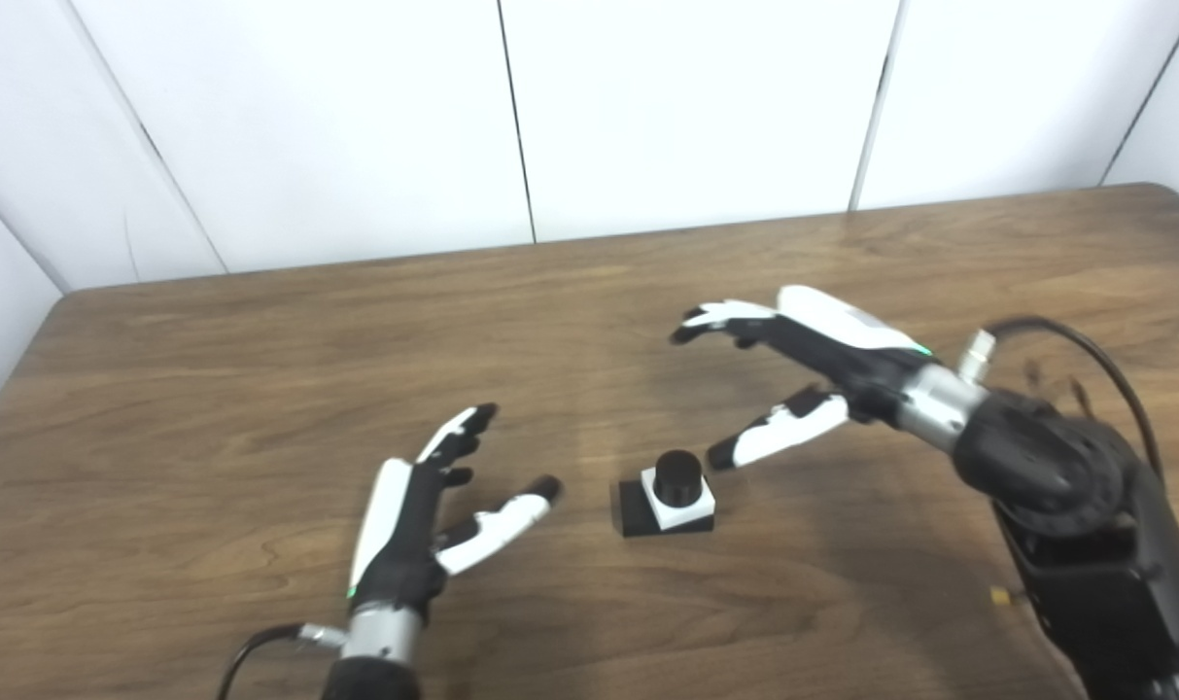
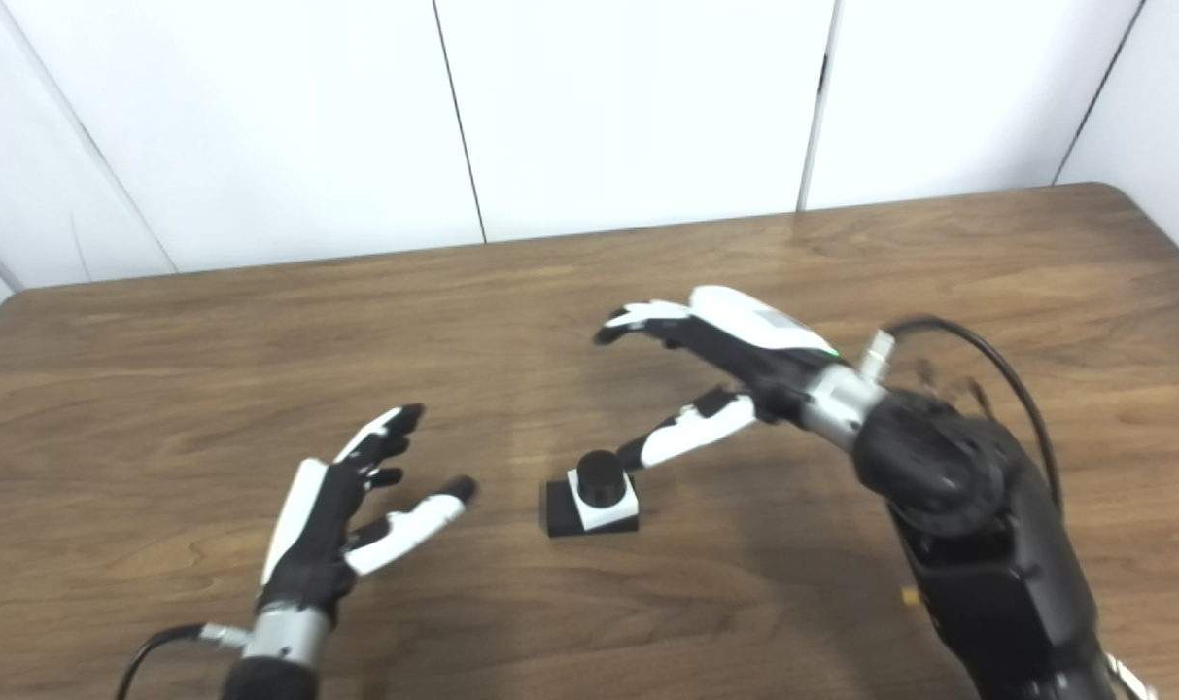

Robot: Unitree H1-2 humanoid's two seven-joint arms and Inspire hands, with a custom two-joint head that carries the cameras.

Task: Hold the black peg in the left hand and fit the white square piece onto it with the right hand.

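Peg (image 1: 677, 477) base half under white piece (image 1: 681, 506)

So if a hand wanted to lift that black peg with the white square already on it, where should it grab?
Probably by the flat black base, pinched across its left and right sides from above. The round peg stands upright through the white square, so its top is short and slippery. The right hand, open beside it, is nearest; the left hand hovers open farther off to the left.
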